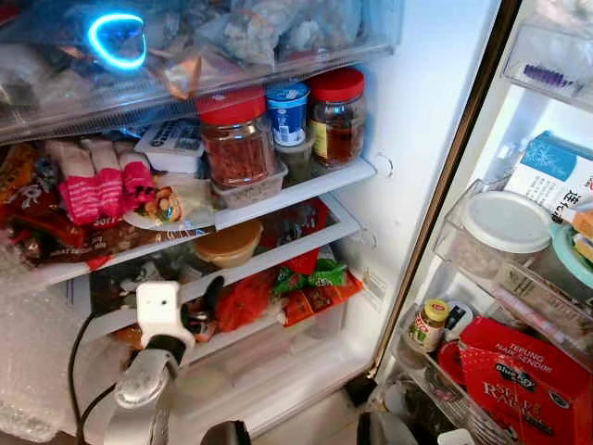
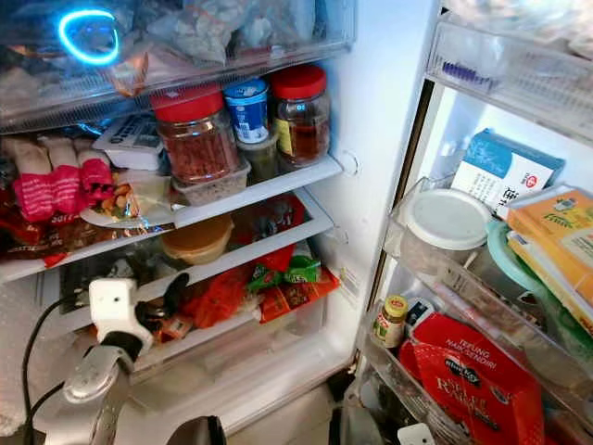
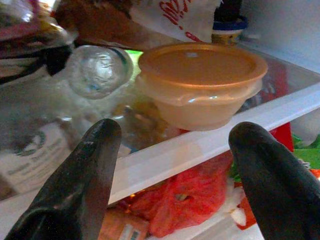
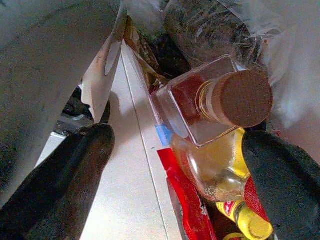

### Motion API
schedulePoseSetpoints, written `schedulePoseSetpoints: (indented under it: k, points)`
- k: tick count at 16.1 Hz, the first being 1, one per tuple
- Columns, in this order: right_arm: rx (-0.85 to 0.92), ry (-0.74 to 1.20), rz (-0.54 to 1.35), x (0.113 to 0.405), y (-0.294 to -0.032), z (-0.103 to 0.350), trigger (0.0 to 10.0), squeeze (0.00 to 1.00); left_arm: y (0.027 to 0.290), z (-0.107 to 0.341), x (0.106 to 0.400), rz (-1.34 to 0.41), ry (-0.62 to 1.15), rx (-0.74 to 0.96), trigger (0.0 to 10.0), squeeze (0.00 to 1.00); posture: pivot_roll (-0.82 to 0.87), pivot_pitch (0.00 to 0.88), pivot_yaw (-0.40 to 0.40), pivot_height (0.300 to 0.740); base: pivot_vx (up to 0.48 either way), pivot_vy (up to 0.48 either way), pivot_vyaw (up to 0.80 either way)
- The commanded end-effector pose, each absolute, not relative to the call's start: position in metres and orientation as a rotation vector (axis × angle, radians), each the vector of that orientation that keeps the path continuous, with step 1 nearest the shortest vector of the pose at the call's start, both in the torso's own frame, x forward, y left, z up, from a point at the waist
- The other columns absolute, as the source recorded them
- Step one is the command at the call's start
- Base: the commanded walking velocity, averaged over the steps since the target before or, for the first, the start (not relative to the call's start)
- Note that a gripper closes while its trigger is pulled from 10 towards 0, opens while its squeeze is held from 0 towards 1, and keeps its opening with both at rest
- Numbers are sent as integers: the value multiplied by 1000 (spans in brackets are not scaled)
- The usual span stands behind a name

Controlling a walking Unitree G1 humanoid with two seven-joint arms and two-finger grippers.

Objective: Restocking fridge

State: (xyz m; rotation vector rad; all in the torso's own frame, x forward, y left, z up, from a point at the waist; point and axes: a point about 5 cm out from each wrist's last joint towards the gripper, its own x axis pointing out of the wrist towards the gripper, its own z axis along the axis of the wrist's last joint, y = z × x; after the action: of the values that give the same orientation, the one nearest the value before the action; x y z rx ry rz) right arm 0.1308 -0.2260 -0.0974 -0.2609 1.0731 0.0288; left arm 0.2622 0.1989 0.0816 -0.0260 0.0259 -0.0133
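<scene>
The fridge stands open before me. My left gripper (image 1: 209, 300) is open and empty at the front edge of the middle shelf (image 1: 278, 255), below and left of a tan lidded bowl (image 3: 200, 82) that sits on that shelf. The left wrist view looks between the open fingers (image 3: 95, 165) straight at the bowl, with a clear bottle (image 3: 97, 70) lying beside it. My right gripper (image 4: 180, 140) is open, its fingers short of a square glass bottle with a cork stopper (image 4: 210, 100). That bottle lies over a yellow oil bottle (image 4: 215, 170) and a red packet (image 4: 187, 210).
Two red-lidded jars (image 1: 236, 139) (image 1: 336, 116) and a blue-lidded tub (image 1: 287, 111) crowd the upper shelf. Red and green snack packets (image 1: 296, 283) lie on the lower shelf. The door racks on the right hold a white-lidded container (image 1: 505, 222), a carton (image 1: 556, 171) and a red flour packet (image 1: 523, 385).
</scene>
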Motion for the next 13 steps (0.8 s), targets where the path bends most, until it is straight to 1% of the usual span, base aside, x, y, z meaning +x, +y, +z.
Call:
schedulePoseSetpoints:
  k: [1, 3, 7, 11, 13]
  points:
    - [-243, 1077, 58, 128, -216, -100, 10000, 0, 201, 67, 254, 0, 76, -1, 10000, 0, -111, 0, 48, 611, 0, 0, 0]
    - [-243, 1078, 59, 128, -216, -100, 10000, 0, 201, 64, 251, 7, 78, 1, 10000, 0, -108, 0, 45, 611, 0, 0, 0]
    - [-245, 1079, 62, 127, -216, -100, 10000, 0, 196, 64, 250, 15, 60, -9, 10000, 0, -101, 0, 36, 611, -256, 0, 0]
    - [-237, 1078, 62, 128, -216, -100, 10000, 0, 200, 63, 251, 28, 60, -7, 10000, 0, -97, 4, 38, 611, -259, 0, 0]
    - [-234, 1079, 61, 129, -216, -100, 10000, 0, 208, 61, 253, 68, 68, -22, 10000, 0, -95, 8, 37, 611, -274, 0, 0]
